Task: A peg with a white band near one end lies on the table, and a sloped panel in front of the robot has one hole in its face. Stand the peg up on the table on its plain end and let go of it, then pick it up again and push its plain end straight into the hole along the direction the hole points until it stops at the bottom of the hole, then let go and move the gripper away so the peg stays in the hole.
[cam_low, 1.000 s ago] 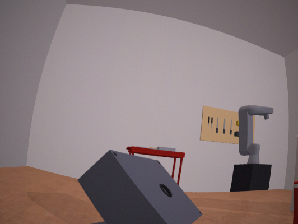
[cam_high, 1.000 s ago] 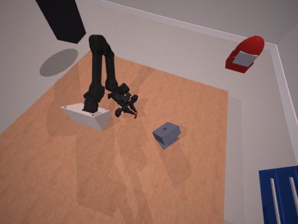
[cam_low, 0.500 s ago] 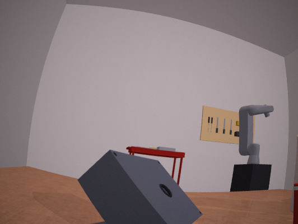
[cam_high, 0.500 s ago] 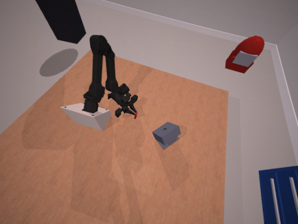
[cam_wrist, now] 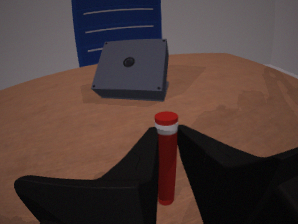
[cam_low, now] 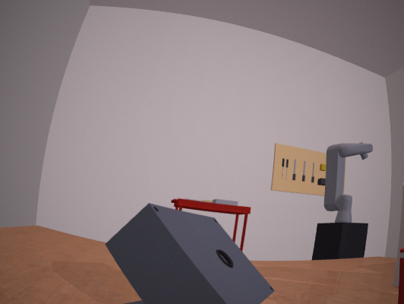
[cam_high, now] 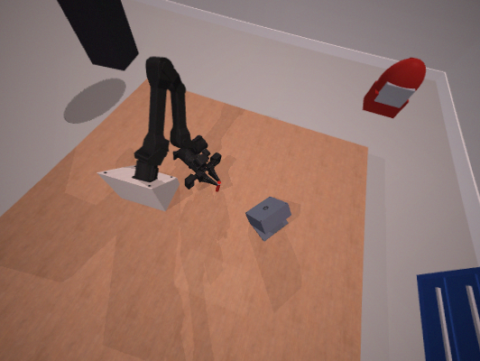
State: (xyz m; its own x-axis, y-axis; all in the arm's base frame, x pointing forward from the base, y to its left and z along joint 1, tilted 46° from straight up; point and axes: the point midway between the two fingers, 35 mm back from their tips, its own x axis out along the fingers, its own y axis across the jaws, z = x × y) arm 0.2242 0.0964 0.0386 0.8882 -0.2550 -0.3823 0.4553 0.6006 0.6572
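My gripper [cam_high: 218, 183] [cam_wrist: 166, 132] is shut on the red peg [cam_high: 217, 188] [cam_wrist: 167, 160] near its white-banded end. The white band is at the top and the plain end points down. The peg looks about upright; I cannot tell whether its plain end touches the table. In the exterior view only a red strip of the peg [cam_low: 402, 281] shows at the right edge. The grey sloped panel [cam_high: 276, 209] [cam_low: 182, 243] [cam_wrist: 145, 77] stands apart from the gripper. Its round hole [cam_high: 265, 208] [cam_low: 225, 258] [cam_wrist: 129, 62] is visible in the face, with nothing in it.
The wooden table [cam_high: 316, 180] [cam_low: 30, 258] [cam_wrist: 55, 125] carries the arm's pale base [cam_high: 149, 194] and the panel. The panel is beyond the peg in the wrist view. A blue object [cam_high: 451, 311] [cam_wrist: 117, 30], a red cart [cam_low: 213, 206] and a grey arm [cam_low: 334, 178] stand off the table.
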